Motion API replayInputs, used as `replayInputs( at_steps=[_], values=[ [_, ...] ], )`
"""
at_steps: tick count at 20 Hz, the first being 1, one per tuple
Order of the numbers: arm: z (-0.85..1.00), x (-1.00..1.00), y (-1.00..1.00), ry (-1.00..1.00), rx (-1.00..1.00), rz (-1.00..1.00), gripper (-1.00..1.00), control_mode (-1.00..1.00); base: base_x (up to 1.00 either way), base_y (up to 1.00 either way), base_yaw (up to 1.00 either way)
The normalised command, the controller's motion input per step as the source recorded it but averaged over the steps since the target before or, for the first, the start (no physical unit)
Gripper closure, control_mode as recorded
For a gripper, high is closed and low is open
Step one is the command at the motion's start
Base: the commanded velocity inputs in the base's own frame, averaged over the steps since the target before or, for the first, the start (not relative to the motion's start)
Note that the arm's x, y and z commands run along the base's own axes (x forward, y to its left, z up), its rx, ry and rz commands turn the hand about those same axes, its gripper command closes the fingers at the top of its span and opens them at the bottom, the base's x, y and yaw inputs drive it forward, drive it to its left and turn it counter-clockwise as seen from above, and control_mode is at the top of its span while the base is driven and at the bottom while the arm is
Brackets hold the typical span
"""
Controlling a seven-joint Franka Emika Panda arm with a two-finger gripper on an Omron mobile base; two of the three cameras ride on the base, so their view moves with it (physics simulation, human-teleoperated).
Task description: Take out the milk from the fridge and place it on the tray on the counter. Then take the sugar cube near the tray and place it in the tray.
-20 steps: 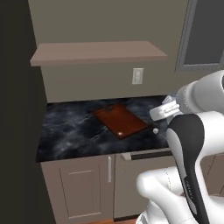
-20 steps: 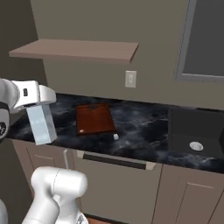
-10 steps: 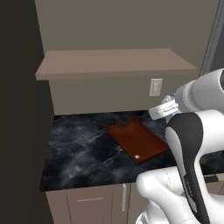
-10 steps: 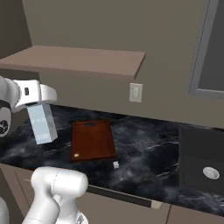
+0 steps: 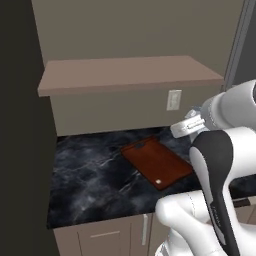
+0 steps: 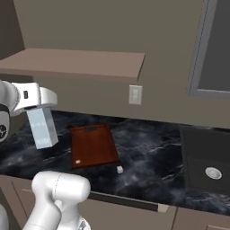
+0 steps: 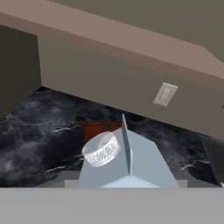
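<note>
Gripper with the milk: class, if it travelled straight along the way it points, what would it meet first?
Probably the counter near the tray: the gripper points forward and down, gripping the milk by its side. Depth is unclear.

Milk (image 6: 42, 127) in gripper (image 6: 39, 109) left of tray (image 6: 93, 144); sugar cube (image 6: 119, 169) beside tray.

Rendered kitchen: black marble-look counter (image 6: 148, 161) over brown cabinets (image 5: 105, 237), wall shelf (image 5: 127, 72), and outlet (image 6: 135, 95).

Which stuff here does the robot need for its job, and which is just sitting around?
Needed: milk in the gripper, tray, sugar cube, counter.
Just there: shelf, wall outlet, sink.
</note>
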Motion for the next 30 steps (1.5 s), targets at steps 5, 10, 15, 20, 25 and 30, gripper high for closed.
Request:
replayInputs(
  at_steps=[5,10,15,20,25,30],
  values=[
    [0.0,0.0,0.0,0.0,0.0,0.0,1.0,1.0,0.27,0.06,-0.09],
    [-0.31,0.07,0.0,-0.04,0.3,0.0,1.0,-1.0,0.0,0.0,0.0],
    [-0.47,0.32,0.06,-0.05,0.21,0.0,1.0,-1.0,0.0,0.0,0.0],
    [-0.46,0.62,0.09,0.01,-0.01,0.0,1.0,-1.0,0.0,0.0,0.0],
    [-0.6,0.65,0.0,0.0,0.0,0.0,1.0,-1.0,0.0,0.0,0.0],
    [-0.63,0.39,0.0,-0.18,0.0,0.03,1.0,-1.0,0.0,0.0,0.0]
  ],
)
